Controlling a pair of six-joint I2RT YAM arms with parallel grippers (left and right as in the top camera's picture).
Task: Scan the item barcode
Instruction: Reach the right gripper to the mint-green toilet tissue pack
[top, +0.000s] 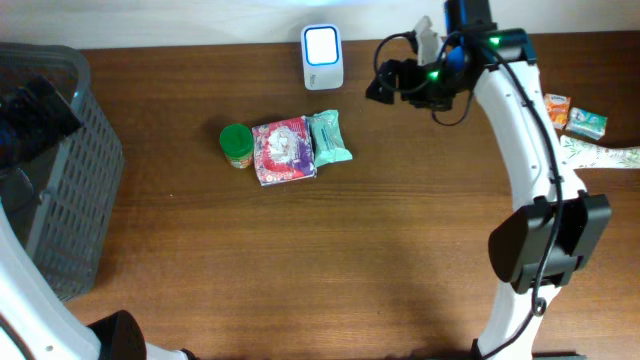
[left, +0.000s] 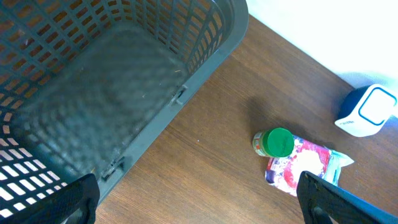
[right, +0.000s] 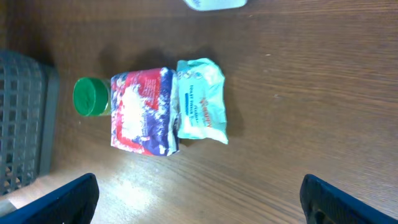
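Observation:
Three items lie together mid-table: a green-lidded jar (top: 236, 143), a red and white packet (top: 284, 150) and a teal packet (top: 328, 137). Behind them stands a white scanner (top: 322, 57) with a lit blue window. My right gripper (top: 384, 83) hovers to the right of the scanner, open and holding nothing. In the right wrist view the jar (right: 91, 96), the red packet (right: 142, 111) and the teal packet (right: 200, 99) lie beyond the open right gripper (right: 202, 202). My left gripper (left: 199, 202) hangs open by the basket, also with nothing in it.
A grey plastic basket (top: 55, 200) stands at the table's left edge, seen from above as the basket (left: 124, 74) in the left wrist view. An orange packet (top: 556, 108), a green packet (top: 588, 122) and a patterned tube (top: 610, 155) sit at the far right.

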